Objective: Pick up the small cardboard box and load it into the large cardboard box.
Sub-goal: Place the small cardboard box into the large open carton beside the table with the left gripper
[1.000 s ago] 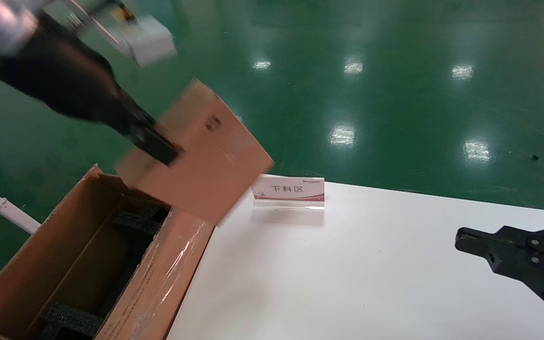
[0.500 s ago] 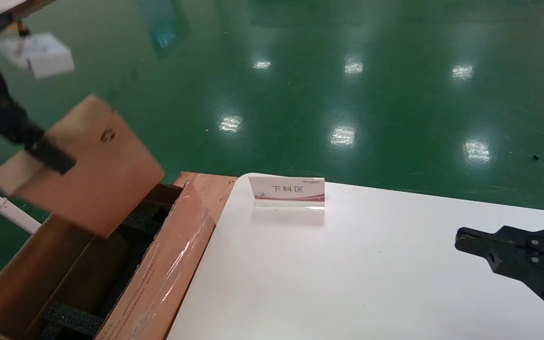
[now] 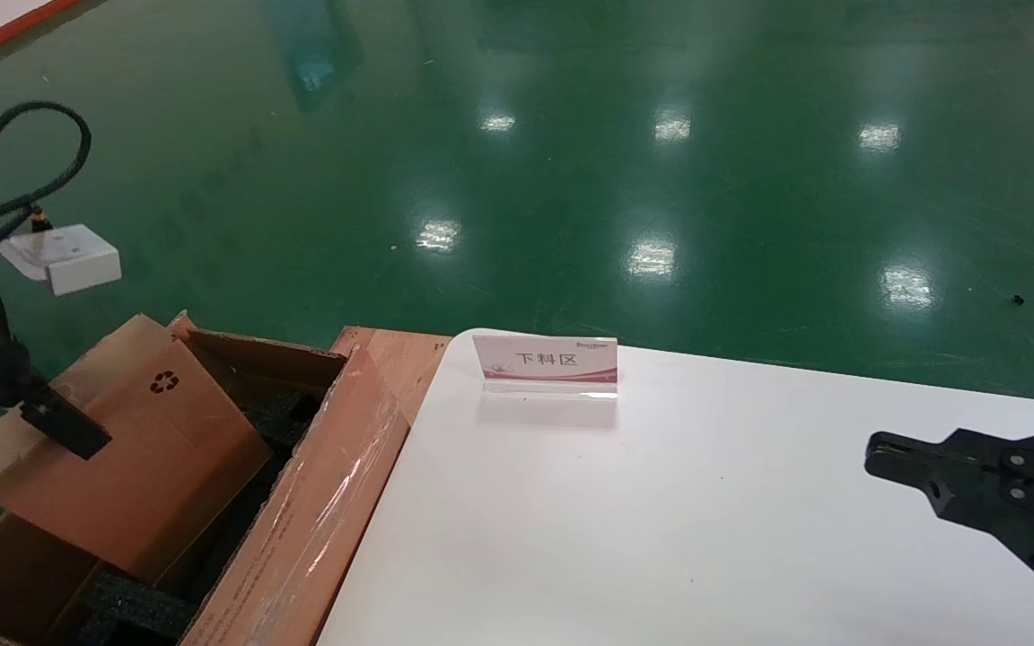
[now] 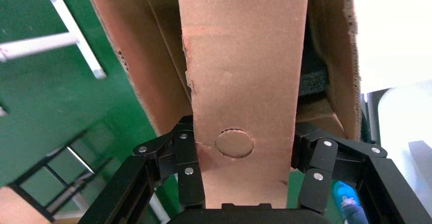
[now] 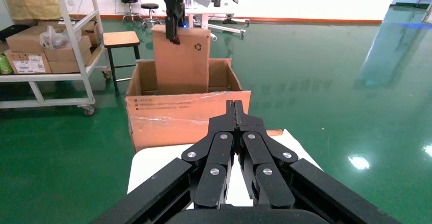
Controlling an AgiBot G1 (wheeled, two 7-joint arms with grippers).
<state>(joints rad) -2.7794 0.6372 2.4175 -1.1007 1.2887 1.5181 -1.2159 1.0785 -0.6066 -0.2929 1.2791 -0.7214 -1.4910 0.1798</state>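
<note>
My left gripper [image 3: 64, 426] is shut on the small cardboard box [image 3: 131, 458], a flat pinkish-brown carton with a black recycling mark. The box hangs tilted, its lower end inside the large cardboard box [image 3: 319, 511], which stands on a wooden surface at the table's left edge with black foam pieces [image 3: 135, 606] inside. In the left wrist view the jaws clamp both sides of the small box [image 4: 244, 81] near its round punched hole [image 4: 234, 143]. The right wrist view shows the small box [image 5: 182, 63] standing in the large box [image 5: 188, 117]. My right gripper [image 3: 876, 449] is shut and empty over the table's right side.
A white table [image 3: 705, 520] carries a small sign card [image 3: 548, 363] near its far edge. Green floor surrounds it. A white pipe frame [image 4: 76, 35] lies beside the large box. A shelf cart with cartons [image 5: 46, 46] and a stool [image 5: 121, 40] stand behind.
My left gripper has carried the small box left and down, from above the table edge into the large box's opening. The right arm has not moved.
</note>
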